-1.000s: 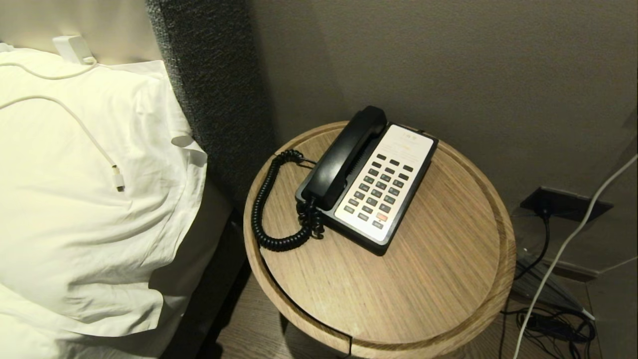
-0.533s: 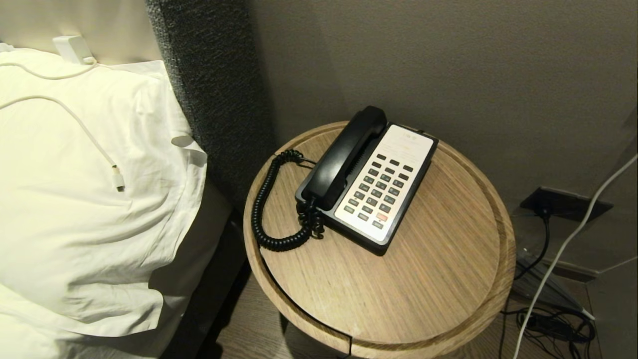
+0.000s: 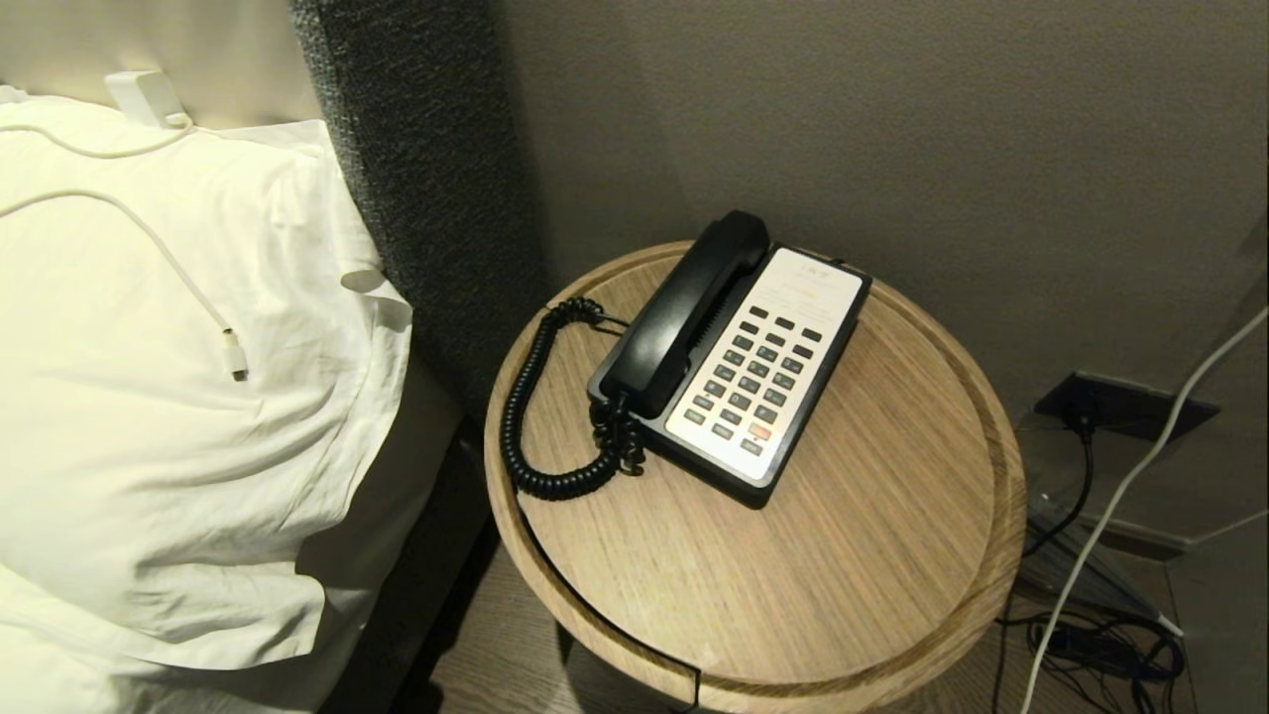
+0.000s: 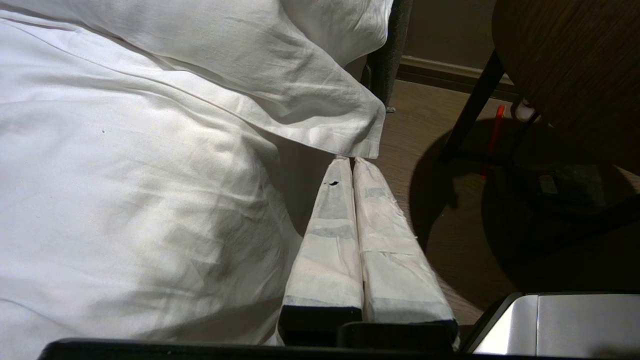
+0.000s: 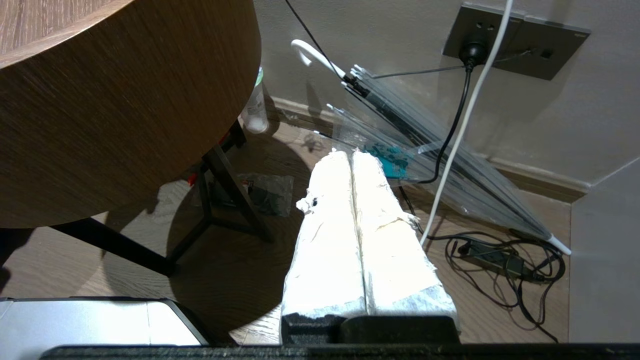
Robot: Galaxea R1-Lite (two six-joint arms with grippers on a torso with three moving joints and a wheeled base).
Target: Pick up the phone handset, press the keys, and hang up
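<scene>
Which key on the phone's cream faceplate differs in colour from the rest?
The small red-orange rectangular key, in the second row from the faceplate's near end; every other key is dark grey.

phone handset point(image 3: 684, 317): glossy black plastic
keys point(image 3: 758, 377): matt grey buttons on smooth cream faceplate
table point(image 3: 892, 555): pale wood, visible grain
pillow point(image 3: 149, 416): creased white cloth
headboard point(image 3: 416, 149): rough dark fabric

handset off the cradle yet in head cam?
No, the phone handset lies seated along the left side of the phone base, beside the keys, and no gripper is in the head view.
</scene>
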